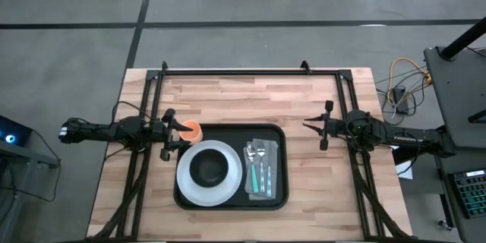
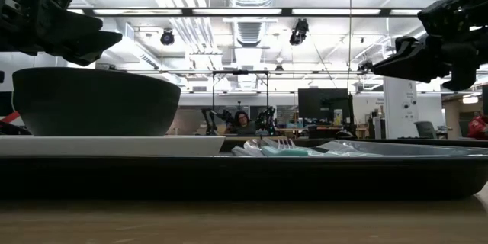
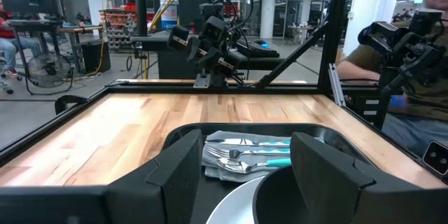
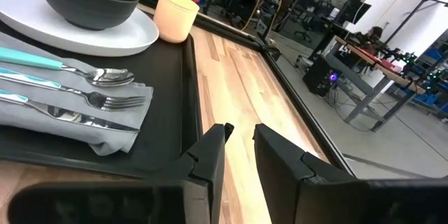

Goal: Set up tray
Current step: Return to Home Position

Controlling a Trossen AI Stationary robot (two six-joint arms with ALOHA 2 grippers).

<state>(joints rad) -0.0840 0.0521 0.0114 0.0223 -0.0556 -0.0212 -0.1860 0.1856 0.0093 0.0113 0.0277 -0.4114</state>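
The black tray [image 1: 279, 197] lies mid-table. On it a white plate [image 1: 190, 186] carries a black bowl [image 1: 209, 168], and a grey napkin [image 1: 272, 152] holds a spoon, a fork and a knife with teal handles [image 4: 21, 59]. An orange cup [image 1: 190, 130] stands upright at the tray's far left corner; whether on the tray or the table, I cannot tell. My left gripper [image 1: 171, 133] hangs open just left of the cup, raised above bowl height in the low view [image 2: 76, 42]. My right gripper [image 1: 310, 127] hovers right of the tray, open by a narrow gap [image 4: 241, 134].
Bare wooden tabletop [image 1: 250, 99] lies beyond the tray and on both sides of it. A black metal frame [image 1: 250, 72] runs along the far edge and down both sides. A person sits behind the table's right side in the left wrist view [image 3: 420, 77].
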